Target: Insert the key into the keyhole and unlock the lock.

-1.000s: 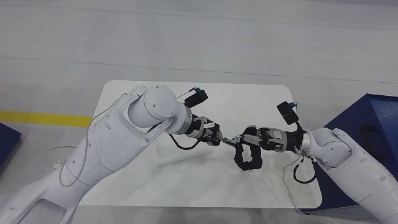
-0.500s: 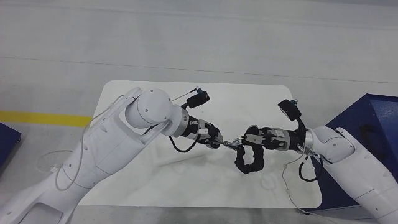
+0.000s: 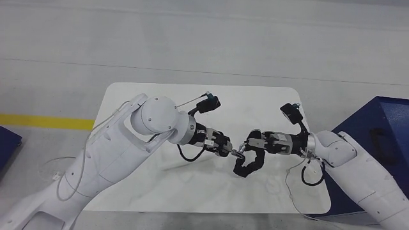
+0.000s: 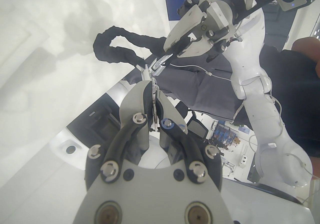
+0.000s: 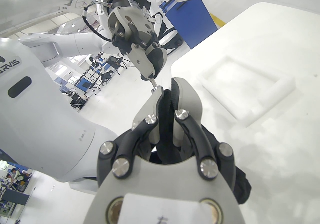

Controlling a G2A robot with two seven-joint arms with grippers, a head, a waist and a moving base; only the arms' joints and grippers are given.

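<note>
1. The left tool pinches the key. The right tool is clamped on the lock, with its cable loop dangling, at the top view's centre above the desk.
2. Slight misalignment could jam the key tip at the keyhole.
3. Twisting might make the thin key slip, or make the lock swivel in its grip.

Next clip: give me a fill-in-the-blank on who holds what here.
The left tool is shut on the ____.
The right tool is shut on the lock, whose cable is ____.
Both tools hang above the ____ table.
Missing: key; black; white.
</note>
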